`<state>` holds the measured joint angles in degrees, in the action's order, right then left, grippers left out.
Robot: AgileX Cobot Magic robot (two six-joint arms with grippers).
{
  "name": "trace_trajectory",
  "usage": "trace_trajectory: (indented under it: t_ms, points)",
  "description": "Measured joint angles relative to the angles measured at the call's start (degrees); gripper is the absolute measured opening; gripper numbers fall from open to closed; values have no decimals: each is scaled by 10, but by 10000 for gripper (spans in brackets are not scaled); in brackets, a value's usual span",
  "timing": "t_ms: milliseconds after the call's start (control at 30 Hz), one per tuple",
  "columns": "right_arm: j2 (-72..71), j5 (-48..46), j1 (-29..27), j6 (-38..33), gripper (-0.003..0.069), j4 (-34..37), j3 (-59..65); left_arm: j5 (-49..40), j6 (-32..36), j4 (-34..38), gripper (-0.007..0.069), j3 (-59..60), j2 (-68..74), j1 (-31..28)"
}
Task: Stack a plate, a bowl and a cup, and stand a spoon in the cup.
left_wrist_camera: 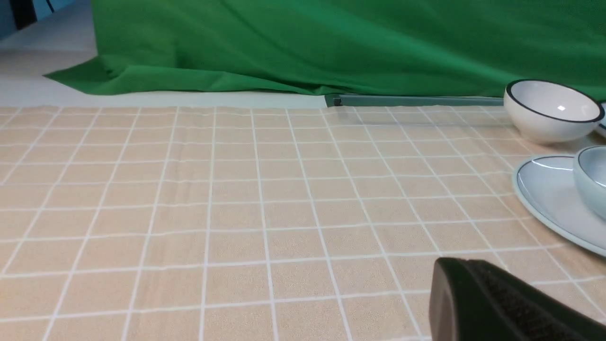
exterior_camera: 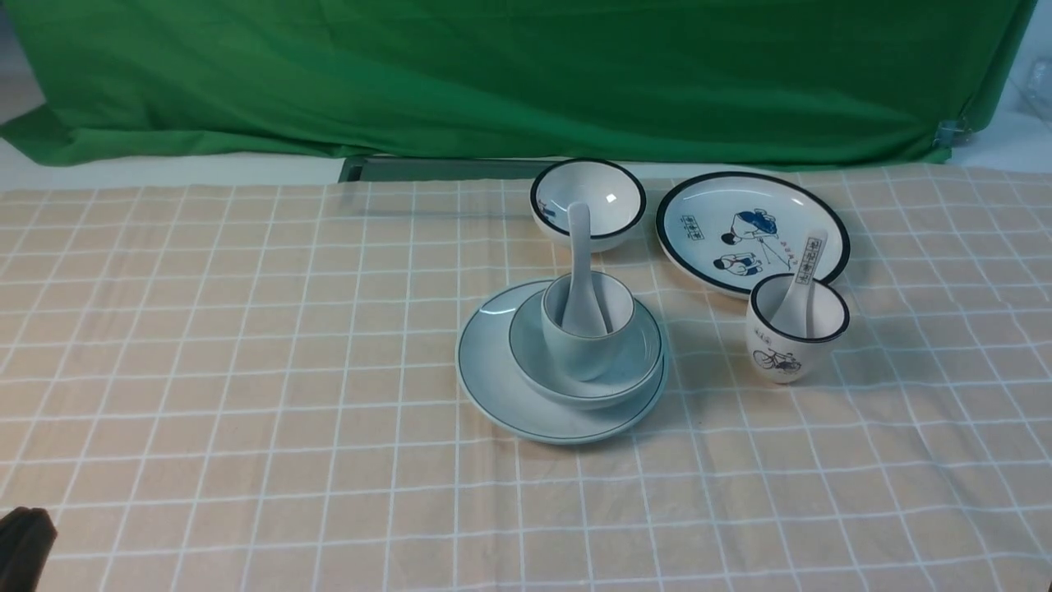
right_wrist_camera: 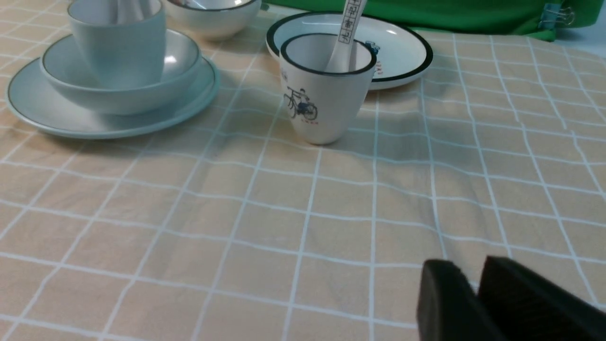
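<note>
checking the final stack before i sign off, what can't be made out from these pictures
- Spoon bowl end: hidden inside the cup in the front view; whether it touches the bottom cannot be told.
- Cup in the right wrist view: top cut off by the edge.
- Bowl and plate in the left wrist view: cut off by the edge; cup and spoon out of frame.
- Right gripper: only the fingertips show at the edge, with a narrow gap.

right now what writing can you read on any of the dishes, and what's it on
Nothing can be quoted with confidence.
Patterned spoon handle: a column of dark characters, too blurred to read.
Picture plate: small boxed dark marks and red marks beside the cartoon figures, too small to read.
Bicycle cup: tiny red marks under the bicycle, unreadable.
Pale blue cup, bowl, plate: no text.
</note>
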<state>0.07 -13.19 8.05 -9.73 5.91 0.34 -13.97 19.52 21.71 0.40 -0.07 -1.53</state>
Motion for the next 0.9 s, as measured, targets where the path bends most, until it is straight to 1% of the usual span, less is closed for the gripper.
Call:
trace_trajectory:
  t_ms: [200, 500, 767, 900]
  points:
    - [0, 0, 0, 0, 174, 0, 0, 3, 0, -31, 3, 0, 0, 0]
    - [0, 0, 0, 0, 195, 0, 0, 4, -1, -59, 3, 0, 0, 0]
    - [0, 0, 0, 0, 200, 0, 0, 4, -1, -66, 3, 0, 0, 0]
    - [0, 0, 0, 0, 223, 0, 0, 4, -1, -67, 3, 0, 0, 0]
